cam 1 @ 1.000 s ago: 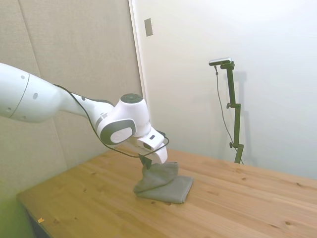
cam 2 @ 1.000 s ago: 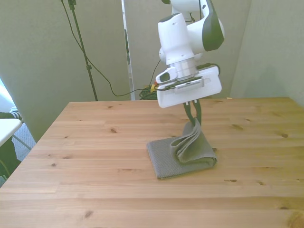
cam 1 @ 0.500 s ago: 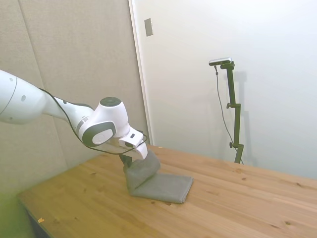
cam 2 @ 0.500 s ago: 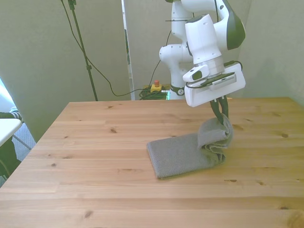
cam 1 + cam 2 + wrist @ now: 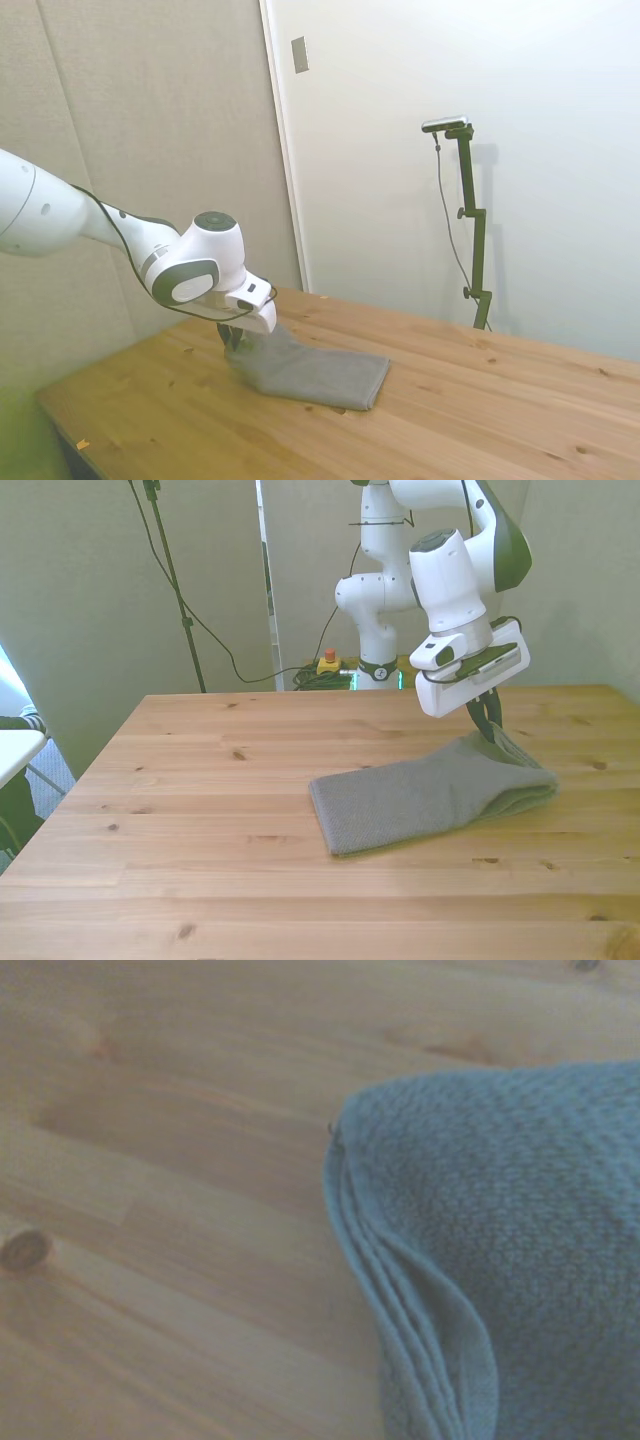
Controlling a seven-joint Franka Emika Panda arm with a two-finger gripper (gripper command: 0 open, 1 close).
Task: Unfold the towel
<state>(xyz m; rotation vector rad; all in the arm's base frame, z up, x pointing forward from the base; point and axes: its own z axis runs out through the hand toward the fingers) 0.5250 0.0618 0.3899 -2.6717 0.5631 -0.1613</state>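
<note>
The jaws are pinched narrow on the raised end of the grey towel [image 5: 430, 795].

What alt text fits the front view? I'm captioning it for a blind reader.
A white robot arm's gripper pinches one end of a grey towel, drawn out long across a wooden table, the held end slightly raised.

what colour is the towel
Plain grey, no pattern; the towel shows best in the front view.
</note>
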